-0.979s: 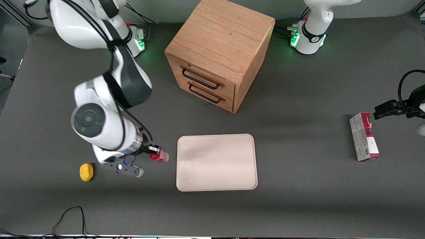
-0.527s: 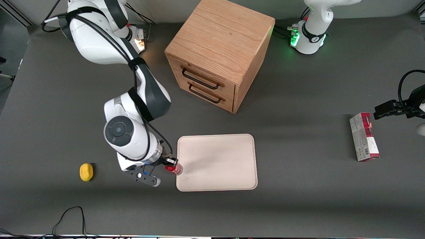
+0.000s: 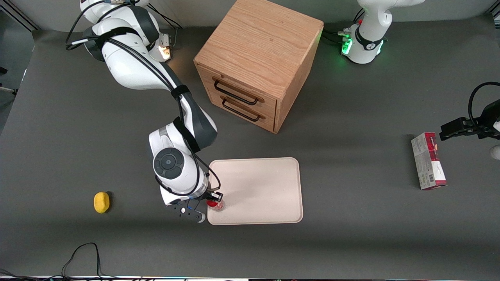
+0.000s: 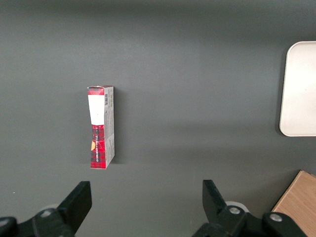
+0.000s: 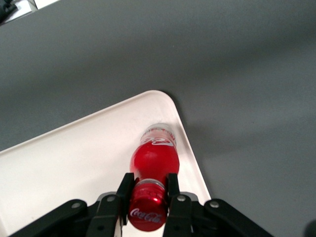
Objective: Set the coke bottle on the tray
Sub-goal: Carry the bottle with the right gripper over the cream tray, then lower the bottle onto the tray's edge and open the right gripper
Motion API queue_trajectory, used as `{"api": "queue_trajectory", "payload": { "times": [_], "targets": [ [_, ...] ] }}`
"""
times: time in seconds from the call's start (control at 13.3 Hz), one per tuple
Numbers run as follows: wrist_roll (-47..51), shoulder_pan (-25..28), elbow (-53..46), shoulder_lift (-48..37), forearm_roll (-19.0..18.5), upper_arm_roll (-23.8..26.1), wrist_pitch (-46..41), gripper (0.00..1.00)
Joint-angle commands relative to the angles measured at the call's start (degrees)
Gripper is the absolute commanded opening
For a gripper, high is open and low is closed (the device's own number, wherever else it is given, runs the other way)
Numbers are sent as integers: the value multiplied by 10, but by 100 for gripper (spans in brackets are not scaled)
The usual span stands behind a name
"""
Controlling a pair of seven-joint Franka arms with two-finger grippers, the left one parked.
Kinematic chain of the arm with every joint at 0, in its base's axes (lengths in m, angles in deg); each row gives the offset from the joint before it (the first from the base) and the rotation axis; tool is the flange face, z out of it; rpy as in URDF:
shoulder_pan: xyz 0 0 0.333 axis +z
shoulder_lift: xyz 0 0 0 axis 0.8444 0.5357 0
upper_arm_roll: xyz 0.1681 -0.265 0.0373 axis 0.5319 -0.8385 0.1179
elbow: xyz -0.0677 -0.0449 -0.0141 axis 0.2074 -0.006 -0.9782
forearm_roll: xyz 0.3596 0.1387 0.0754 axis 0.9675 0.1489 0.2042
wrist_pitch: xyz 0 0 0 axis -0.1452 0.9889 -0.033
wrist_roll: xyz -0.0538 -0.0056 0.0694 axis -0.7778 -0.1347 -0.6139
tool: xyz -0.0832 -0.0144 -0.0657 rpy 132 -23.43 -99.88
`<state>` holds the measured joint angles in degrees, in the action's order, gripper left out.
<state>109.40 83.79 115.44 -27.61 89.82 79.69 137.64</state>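
Note:
The coke bottle (image 5: 153, 160) is a tiny bottle with a red cap and red label. My right gripper (image 5: 148, 190) is shut on its cap and holds it upright. In the front view the gripper (image 3: 214, 198) and bottle (image 3: 216, 204) are over the corner of the cream-white tray (image 3: 261, 191) that is nearest the front camera on the working arm's side. The tray's rounded corner also shows in the right wrist view (image 5: 79, 148). I cannot tell whether the bottle's base touches the tray.
A wooden two-drawer cabinet (image 3: 258, 58) stands farther from the front camera than the tray. A yellow lemon-like object (image 3: 101, 202) lies toward the working arm's end. A red-and-white carton (image 3: 428, 160) lies toward the parked arm's end and shows in the left wrist view (image 4: 100, 126).
My gripper has carried the bottle sideways from beside the tray to over the tray's corner. The bottle has gone from tilted to upright.

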Motion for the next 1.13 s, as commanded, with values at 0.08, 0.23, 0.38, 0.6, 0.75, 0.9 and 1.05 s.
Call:
{"api": "queue_trajectory", "payload": {
  "times": [0.08, 0.23, 0.38, 0.6, 0.75, 0.9, 1.05],
  "targets": [
    [18, 5, -24, 12, -12, -5, 11, 0],
    [17, 5, -23, 12, -14, -5, 11, 99],
    [17, 5, -23, 12, -32, -4, 12, 100],
    [17, 8, -22, 12, -33, -5, 11, 100],
    [18, 8, -22, 12, -33, -5, 11, 100],
    [18, 8, -22, 11, -34, -5, 9, 100],
    [17, 8, -22, 9, -34, -5, 5, 100]
  ]
}}
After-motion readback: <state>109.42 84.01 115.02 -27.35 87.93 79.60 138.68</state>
